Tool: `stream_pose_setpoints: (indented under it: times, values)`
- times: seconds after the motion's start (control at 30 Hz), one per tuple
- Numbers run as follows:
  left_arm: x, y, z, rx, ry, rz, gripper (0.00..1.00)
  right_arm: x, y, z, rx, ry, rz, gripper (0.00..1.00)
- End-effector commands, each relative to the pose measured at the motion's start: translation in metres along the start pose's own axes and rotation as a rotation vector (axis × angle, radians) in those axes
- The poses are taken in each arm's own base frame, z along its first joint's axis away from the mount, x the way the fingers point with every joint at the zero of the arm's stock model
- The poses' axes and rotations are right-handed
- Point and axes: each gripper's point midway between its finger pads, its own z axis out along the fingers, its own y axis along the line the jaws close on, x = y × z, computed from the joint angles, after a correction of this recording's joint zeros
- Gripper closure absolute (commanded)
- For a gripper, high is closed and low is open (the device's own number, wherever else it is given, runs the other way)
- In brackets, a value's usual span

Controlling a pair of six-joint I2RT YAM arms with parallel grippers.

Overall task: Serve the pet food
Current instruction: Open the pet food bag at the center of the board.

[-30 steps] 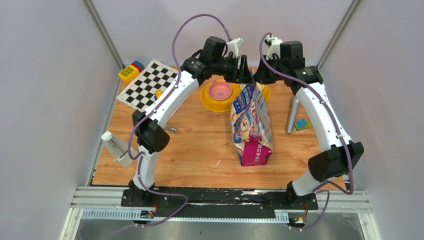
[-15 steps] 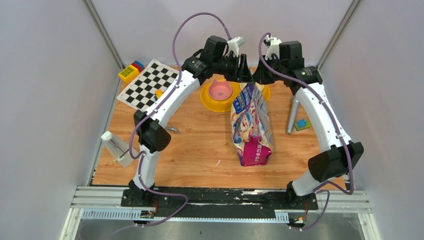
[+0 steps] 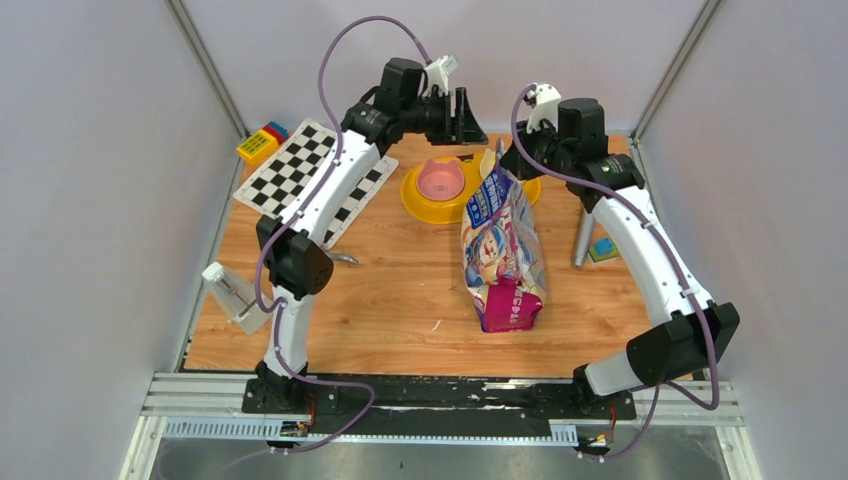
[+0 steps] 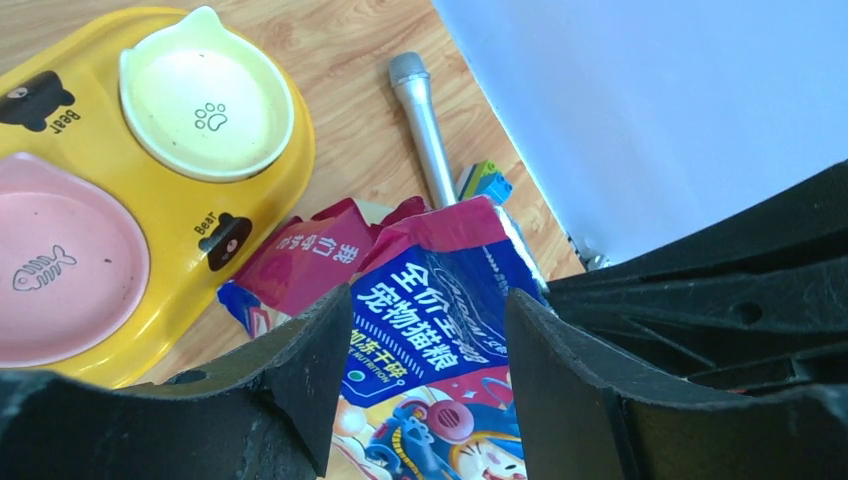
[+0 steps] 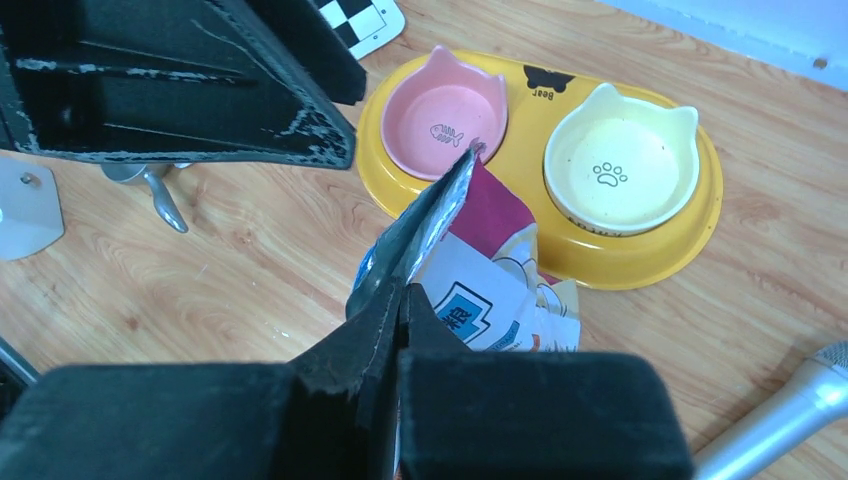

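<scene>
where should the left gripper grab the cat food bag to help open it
Take the loose magenta flap at the torn top of the cat food bag, on the side by the yellow feeder, coming in nearly level from the left. The right gripper pinches the opposite lip, so the mouth faces up beside the open left gripper.

Pet food bag (image 3: pixel 503 240) fronts cream bowl (image 4: pixel 205 95); pink bowl (image 3: pixel 440 181) clear above

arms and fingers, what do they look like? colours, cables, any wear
The left arm and right arm share one build: white curved links, chunky black joint housings and black bases. A purple cable loops along each. The fingers are matte black, wedge-shaped plastic, with some edges scuffed pale.
</scene>
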Motion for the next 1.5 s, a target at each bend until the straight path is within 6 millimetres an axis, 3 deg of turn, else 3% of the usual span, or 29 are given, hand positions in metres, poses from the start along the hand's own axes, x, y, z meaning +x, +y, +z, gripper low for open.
stream_pose_setpoints:
  times: [0.0, 0.23, 0.37, 0.77, 1.13, 1.47]
  values:
    - [-0.01, -0.024, -0.002, 0.101, -0.025, 0.018, 0.31, 0.008, 0.017, -0.004, -0.026, 0.021, -0.075, 1.0]
    - [-0.01, -0.032, 0.001, 0.155, -0.025, 0.0, 0.25, 0.007, 0.018, 0.004, 0.053, 0.016, -0.146, 1.0]
    - [-0.006, -0.023, 0.004, 0.112, -0.021, -0.003, 0.27, 0.006, 0.016, 0.003, 0.074, 0.011, -0.157, 1.0]
    - [0.011, -0.017, 0.011, 0.07, 0.016, 0.009, 0.47, 0.004, 0.014, -0.003, 0.095, -0.001, -0.165, 1.0]
    - [0.011, -0.023, 0.016, 0.098, 0.018, -0.004, 0.42, 0.006, 0.013, -0.005, 0.096, 0.001, -0.168, 1.0]
    - [0.017, -0.012, 0.017, 0.029, 0.028, 0.007, 0.7, 0.001, 0.013, -0.009, 0.104, -0.014, -0.172, 1.0]
